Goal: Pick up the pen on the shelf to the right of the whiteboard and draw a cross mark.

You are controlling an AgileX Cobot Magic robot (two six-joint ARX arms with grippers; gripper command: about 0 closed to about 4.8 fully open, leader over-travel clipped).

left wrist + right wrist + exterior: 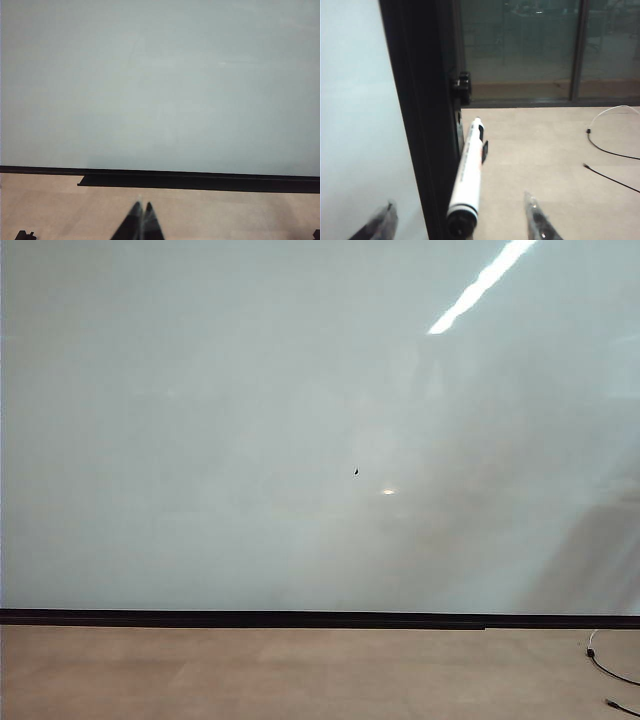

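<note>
The right gripper [460, 220], jaws wide around the slim white pen [468, 180], could knock it loose; the left gripper [141, 220], pinched empty, idles before the glossy whiteboard [160, 85].

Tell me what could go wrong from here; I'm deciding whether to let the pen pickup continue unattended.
1. The right gripper is open with the pen between its fingers, close against the whiteboard's dark frame. One finger may catch the frame when closing.
2. The pen looks slanted between the fingers, so the grip could tilt it or knock it loose.
3. The whiteboard already has a black speck that could be mistaken for drawing. The left gripper is shut, idle.
</note>
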